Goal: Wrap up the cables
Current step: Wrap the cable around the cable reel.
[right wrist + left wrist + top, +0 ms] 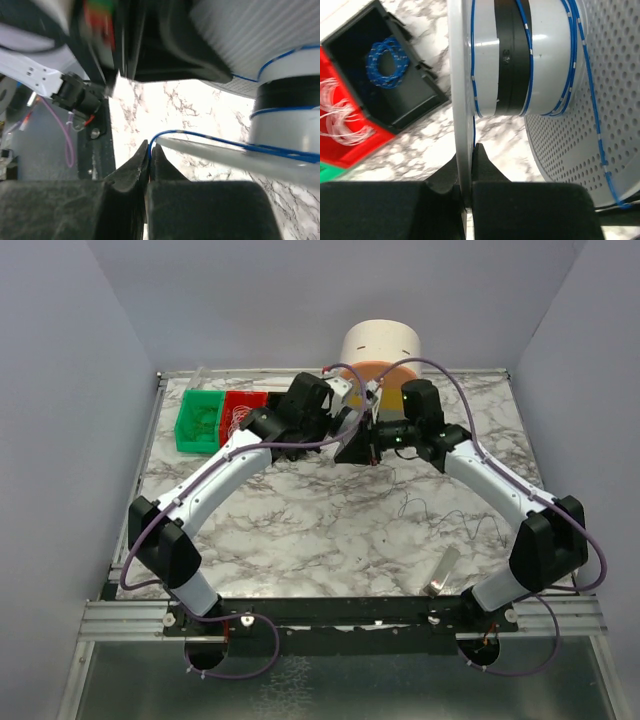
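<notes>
While left end effector [468,152] pinches spool [545,55] and right end effector [150,146] cable [200,136], the black bin [415,107] holds a blue coil [372,61].

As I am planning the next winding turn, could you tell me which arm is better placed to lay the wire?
Probably the right: the right gripper is shut on the blue wire running to the spool, while the left gripper clamps the spool's flange, steadying it.

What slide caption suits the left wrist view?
Left tool grips a spool by its flange; blue wire wraps it, beside a bin holding a blue coil.
</notes>
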Robot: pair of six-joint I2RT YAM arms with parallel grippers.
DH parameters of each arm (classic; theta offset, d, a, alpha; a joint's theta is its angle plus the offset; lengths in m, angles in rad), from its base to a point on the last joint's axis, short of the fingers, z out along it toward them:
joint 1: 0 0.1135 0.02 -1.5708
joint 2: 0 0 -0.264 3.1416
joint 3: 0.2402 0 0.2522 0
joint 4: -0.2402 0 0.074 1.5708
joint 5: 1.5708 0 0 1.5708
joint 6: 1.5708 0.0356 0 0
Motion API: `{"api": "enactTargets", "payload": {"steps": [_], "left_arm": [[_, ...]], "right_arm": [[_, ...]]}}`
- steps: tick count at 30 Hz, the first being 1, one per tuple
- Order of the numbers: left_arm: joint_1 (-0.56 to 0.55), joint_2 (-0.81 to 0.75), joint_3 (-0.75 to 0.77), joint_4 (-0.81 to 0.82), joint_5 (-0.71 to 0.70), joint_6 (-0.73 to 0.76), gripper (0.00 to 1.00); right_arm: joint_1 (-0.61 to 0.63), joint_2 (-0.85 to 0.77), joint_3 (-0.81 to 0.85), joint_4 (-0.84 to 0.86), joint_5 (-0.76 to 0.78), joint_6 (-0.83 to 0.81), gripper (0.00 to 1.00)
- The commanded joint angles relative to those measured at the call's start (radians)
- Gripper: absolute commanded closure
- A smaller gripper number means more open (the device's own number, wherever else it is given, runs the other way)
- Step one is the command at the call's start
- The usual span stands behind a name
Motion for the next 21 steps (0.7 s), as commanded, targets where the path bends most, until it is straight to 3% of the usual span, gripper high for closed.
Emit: {"api": "enactTargets", "payload": {"steps": [1, 4, 10, 15, 21], "left_arm": [[0.107, 0.009, 0.122, 0.133, 0.336, -0.186, 1.0], [0.177, 0.002, 0.132, 0.158, 0.452, -0.242, 1.0], [0.235, 0.002, 0.137, 0.194, 0.512, -0.324, 1.0], [0.293, -0.013, 0.133, 0.226, 0.639, -0.361, 1.0], [0.331, -0.085, 0.086, 0.27, 0.81, -0.361, 1.0]], "right_arm": [[0.04, -0.039, -0.165, 0.162, 0.149, -0.026, 1.0], [0.04, -0.091, -0.254, 0.249, 0.248, -0.037, 0.99], [0.042, -0.129, -0.32, 0.301, 0.313, -0.065, 1.0], [0.033, -0.153, -0.39, 0.336, 0.528, -0.065, 1.0], [-0.068, -0.169, -0.407, 0.38, 0.708, 0.025, 1.0]]}}
